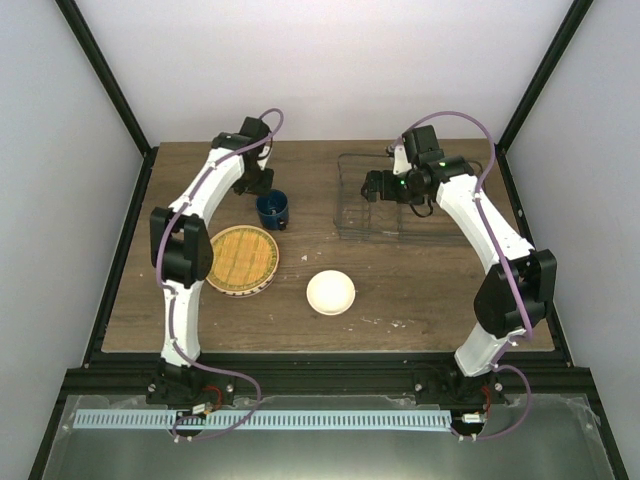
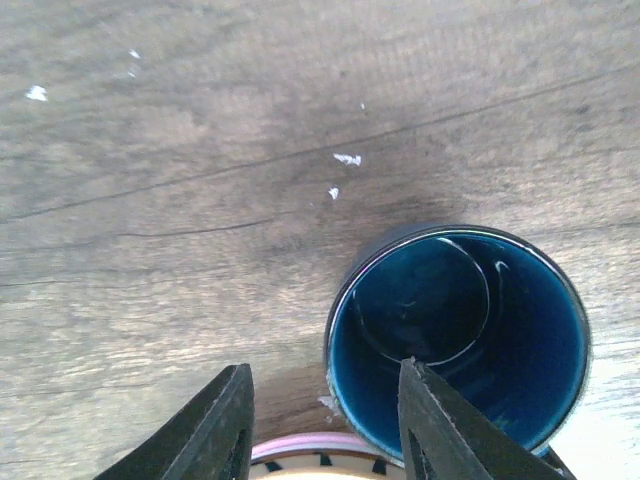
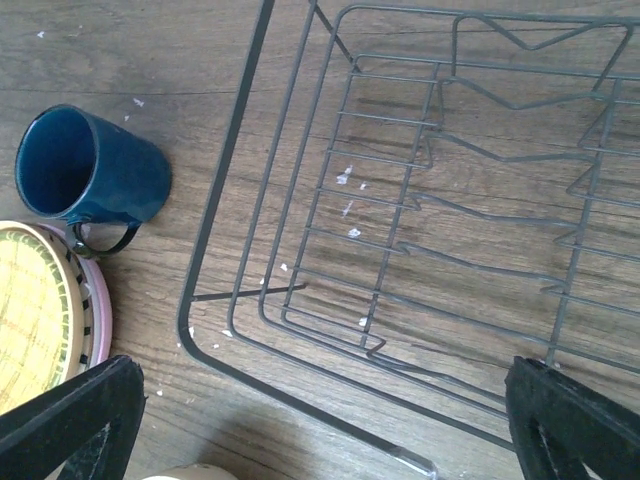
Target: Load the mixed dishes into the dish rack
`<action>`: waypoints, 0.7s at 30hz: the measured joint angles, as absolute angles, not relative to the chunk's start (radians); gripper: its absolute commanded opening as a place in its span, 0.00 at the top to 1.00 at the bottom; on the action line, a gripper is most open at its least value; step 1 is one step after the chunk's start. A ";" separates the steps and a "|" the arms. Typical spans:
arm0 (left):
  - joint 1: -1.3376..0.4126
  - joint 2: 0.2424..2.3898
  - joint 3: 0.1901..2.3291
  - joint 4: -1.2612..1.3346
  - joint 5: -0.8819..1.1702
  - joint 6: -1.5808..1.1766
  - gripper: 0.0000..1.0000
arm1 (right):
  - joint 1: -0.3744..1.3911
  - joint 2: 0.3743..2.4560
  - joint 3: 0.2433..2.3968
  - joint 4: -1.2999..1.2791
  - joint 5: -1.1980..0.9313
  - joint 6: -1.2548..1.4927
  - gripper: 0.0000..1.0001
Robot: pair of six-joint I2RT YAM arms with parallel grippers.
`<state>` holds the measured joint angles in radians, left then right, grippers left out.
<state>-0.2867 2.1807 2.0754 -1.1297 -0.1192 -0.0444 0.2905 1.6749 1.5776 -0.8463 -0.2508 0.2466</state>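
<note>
Standing upright on the tabletop [image 1: 400,300], the dark blue mug [image 2: 460,340] sits just beside the far rim of the plate stack, with its handle on the side facing the plates. The left fingers [image 1: 258,186] are partly open and over the mug's left rim. One fingertip is over the blue interior and the other is outside, above bare wood. I cannot tell whether either touches the wall, but they clamp nothing. Beyond and beside the mug, the left wrist view shows only bare wood.

The yellow-orange grid-patterned plate [image 1: 243,256] tops the stack. The edge of the pink plate [image 3: 98,300] peeks out around it, and a sliver of the yellow-orange plate's dark-marked rim shows in the left wrist view. The small cream bowl [image 1: 331,292] stands alone toward the near middle, well apart from the stack, with free wood all round it.

The dish rack [image 3: 450,200] lies on the far right part of the tabletop, and wood shows through its wire floor. A strip of bare wood separates its rounded near-left corner from the mug. The right fingers [image 1: 370,187] hang over the rack's left portion, spread fully wide and holding nothing, with only rack wires below them.
</note>
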 measured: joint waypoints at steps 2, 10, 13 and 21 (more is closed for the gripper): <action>-0.287 2.147 2.075 -1.129 -0.131 -0.044 0.58 | 0.290 1.675 1.578 -0.846 -0.237 0.245 0.00; -0.339 1.984 2.041 -1.157 -0.167 -0.022 0.58 | 0.290 1.683 1.578 -0.854 -0.151 0.244 0.00; -0.410 1.919 1.968 -1.187 -0.151 -0.022 0.55 | 0.288 1.701 1.578 -0.871 -0.106 0.243 0.00; -0.543 1.840 1.800 -1.228 -0.032 -0.050 0.38 | 0.263 1.713 1.578 -0.892 -0.055 0.217 0.00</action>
